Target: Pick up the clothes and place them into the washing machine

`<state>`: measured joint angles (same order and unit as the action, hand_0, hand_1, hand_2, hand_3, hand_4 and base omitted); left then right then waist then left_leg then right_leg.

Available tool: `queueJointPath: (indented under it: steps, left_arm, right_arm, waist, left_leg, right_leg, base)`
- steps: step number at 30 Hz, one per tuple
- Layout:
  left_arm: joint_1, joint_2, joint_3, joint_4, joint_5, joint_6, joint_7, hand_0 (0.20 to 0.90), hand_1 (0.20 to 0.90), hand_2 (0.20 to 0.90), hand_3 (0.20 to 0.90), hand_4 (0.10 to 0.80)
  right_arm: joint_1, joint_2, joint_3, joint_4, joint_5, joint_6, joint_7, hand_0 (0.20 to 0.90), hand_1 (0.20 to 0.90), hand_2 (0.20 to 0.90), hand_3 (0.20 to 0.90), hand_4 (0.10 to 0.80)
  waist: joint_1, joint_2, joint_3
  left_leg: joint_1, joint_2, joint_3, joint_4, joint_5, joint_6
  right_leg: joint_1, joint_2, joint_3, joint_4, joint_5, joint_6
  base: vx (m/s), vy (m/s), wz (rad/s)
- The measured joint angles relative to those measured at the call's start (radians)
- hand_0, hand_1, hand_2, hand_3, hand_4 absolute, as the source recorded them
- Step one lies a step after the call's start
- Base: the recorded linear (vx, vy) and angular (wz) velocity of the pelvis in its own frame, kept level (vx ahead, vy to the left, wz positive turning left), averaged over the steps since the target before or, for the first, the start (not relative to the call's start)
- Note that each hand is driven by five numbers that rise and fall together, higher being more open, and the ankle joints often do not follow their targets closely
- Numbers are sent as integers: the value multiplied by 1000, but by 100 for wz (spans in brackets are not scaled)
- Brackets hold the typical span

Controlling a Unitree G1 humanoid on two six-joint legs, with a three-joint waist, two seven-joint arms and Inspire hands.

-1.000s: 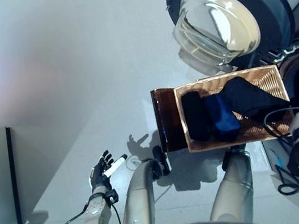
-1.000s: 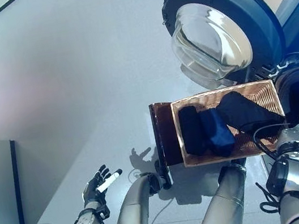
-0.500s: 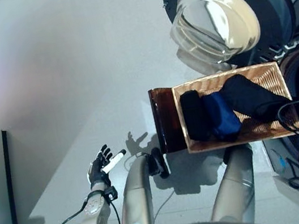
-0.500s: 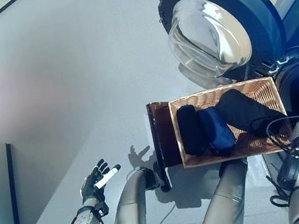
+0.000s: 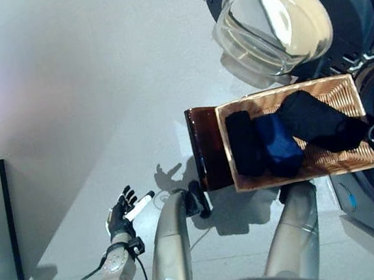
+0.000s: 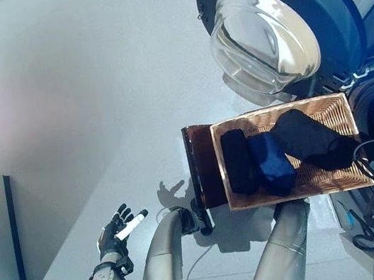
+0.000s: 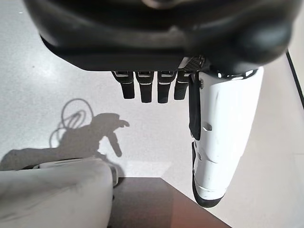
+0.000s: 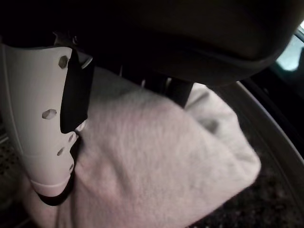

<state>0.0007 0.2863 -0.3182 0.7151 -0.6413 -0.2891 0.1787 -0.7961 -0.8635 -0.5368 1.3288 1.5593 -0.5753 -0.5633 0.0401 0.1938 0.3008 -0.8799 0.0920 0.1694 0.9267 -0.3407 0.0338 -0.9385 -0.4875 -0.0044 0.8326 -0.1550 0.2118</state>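
Both eye views look steeply down from the head, sharing the wicker basket at centre right and washer door at upper right. Left wrist view faces bare floor at close range; right wrist view sits tight against pale cloth.

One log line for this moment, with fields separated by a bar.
right hand: holds pale cloth at drum | left hand: open, idle over floor | basket: three dark clothes left | door: open
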Motion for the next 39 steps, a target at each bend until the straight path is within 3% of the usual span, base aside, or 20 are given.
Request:
queueJointPath:
  steps: [8,12,14,19,21,27,34,39]
  left_arm:
    - [-2,1,25,-2,-6,0,-9,900,900,900,900,800]
    - [1,4,40,2,-9,0,-10,900,900,900,900,800]
    - [-1,7,41,2,-8,1,-22,900,900,900,900,800]
    - [1,6,40,2,-2,3,-48,900,900,900,900,800]
    - [1,6,39,1,3,3,-49,900,900,900,900,800]
    - [-15,21,42,1,35,0,-48,900,900,900,900,800]
    - [-32,26,72,3,47,-12,-16,900,900,900,900,800]
    - [-49,26,82,23,82,-32,5,900,900,900,900,800]
  right_arm:
    - [8,22,93,-34,4,11,128,900,900,900,900,800]
    - [34,28,163,1,-27,81,133,900,900,900,900,800]
    - [43,29,247,41,-103,166,152,900,900,900,900,800]
    - [88,86,351,106,-266,270,198,900,900,900,900,800]
    - [97,106,355,109,-291,282,201,900,900,900,900,800]
    - [160,226,539,96,-537,337,223,900,900,900,900,800]
    - [221,345,710,-35,-852,341,158,900,900,900,900,800]
    - [240,344,773,-99,-1105,355,120,900,900,900,900,800]
  waist:
    - [1,-4,2]
    - [-4,-13,9]
    - [-3,-28,18]
    - [2,-60,36]
    - [5,-62,36]
    - [13,-74,37]
    - [27,-95,38]
    - [27,-102,40]
  left_leg:
    - [6,15,-3,9,1,-2]
    - [23,16,-14,5,3,-6]
    - [33,17,-12,-5,8,-9]
    - [77,16,-27,-76,45,-20]
    - [92,16,-28,-102,56,-22]
    - [178,15,-27,-252,132,-36]
    - [199,13,-37,-303,168,-47]
    - [197,13,-38,-303,175,-46]
  right_leg:
    - [11,15,0,2,0,-1]
    - [40,17,-15,-2,0,-1]
    - [47,19,-18,-8,1,-2]
    - [110,24,-60,-69,20,-11]
    - [131,24,-74,-90,26,-12]
    - [236,31,-139,-197,54,-22]
    - [252,34,-159,-209,58,-28]
    - [253,28,-162,-211,60,-31]
  base:
    - [-5,-4,-3]
    - [0,0,0]
    - [0,0,0]
    - [3,-17,5]
    - [11,-29,8]
    - [-22,-18,15]
    - [-26,-13,5]
    - [0,4,1]
